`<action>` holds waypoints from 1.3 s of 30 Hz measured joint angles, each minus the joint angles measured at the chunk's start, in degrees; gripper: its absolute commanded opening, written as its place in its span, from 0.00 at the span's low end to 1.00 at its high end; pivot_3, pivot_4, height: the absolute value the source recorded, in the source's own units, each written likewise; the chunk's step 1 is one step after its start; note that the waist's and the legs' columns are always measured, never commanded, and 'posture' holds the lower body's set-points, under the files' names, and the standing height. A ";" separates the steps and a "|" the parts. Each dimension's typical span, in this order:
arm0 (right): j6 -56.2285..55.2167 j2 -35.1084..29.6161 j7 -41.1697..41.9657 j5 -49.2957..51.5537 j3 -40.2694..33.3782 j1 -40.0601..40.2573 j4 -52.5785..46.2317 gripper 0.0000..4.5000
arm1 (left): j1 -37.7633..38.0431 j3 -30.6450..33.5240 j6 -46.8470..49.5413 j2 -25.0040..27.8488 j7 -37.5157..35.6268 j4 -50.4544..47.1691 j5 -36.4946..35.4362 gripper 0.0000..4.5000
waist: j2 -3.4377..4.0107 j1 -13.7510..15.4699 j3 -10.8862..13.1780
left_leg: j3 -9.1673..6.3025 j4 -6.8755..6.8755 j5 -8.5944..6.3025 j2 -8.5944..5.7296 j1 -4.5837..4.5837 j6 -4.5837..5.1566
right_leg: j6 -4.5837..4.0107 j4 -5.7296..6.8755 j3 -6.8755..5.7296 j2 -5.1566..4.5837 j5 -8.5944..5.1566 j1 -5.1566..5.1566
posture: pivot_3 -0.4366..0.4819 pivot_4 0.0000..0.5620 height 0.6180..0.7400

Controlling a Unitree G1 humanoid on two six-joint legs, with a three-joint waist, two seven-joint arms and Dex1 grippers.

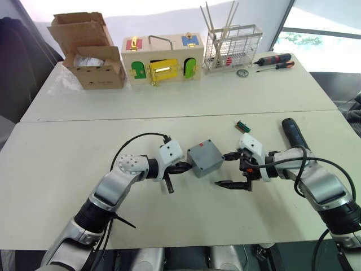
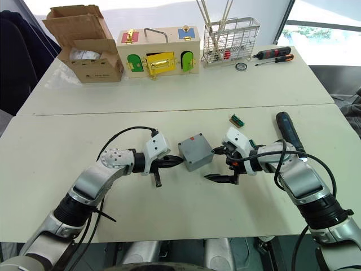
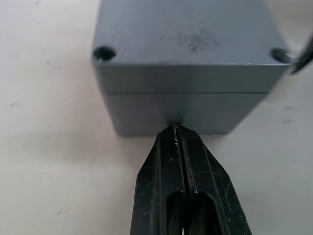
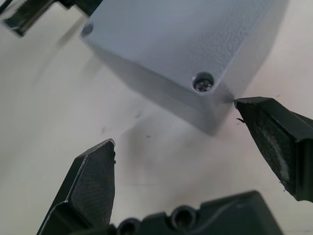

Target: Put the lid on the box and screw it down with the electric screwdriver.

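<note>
You are seeing no readable writing on the plain grey box (image 1: 206, 158), which is sitting mid-table with its lid (image 3: 188, 32) seated, a screw in one corner hole. Your left gripper (image 3: 177, 134), pressed together, is touching its side; your right gripper (image 1: 228, 169) is spreading beside a corner. The electric screwdriver (image 1: 294, 134) is lying near your right arm.

The box (image 1: 205, 158) and its lid (image 3: 186, 32) are plain grey. My fingers (image 3: 183, 191) are black, the table (image 1: 67, 169) off-white.

Lab: white tables (image 1: 67, 169), wooden latch box (image 1: 162, 59), screwdrivers (image 1: 273, 61).
</note>
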 measured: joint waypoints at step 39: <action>-10.68 10.82 -19.70 -0.43 -19.55 -8.17 24.82 0.61 | -5.39 10.12 8.02 4.19 -6.42 -9.33 -15.39 0.00 | -0.08 -1.42 -0.02 | 0.15 -0.10 0.00 0.01 0.05 -0.01 | 0.00 0.05 0.11 -0.03 0.00 -0.09 | 0.48 0.27 0.95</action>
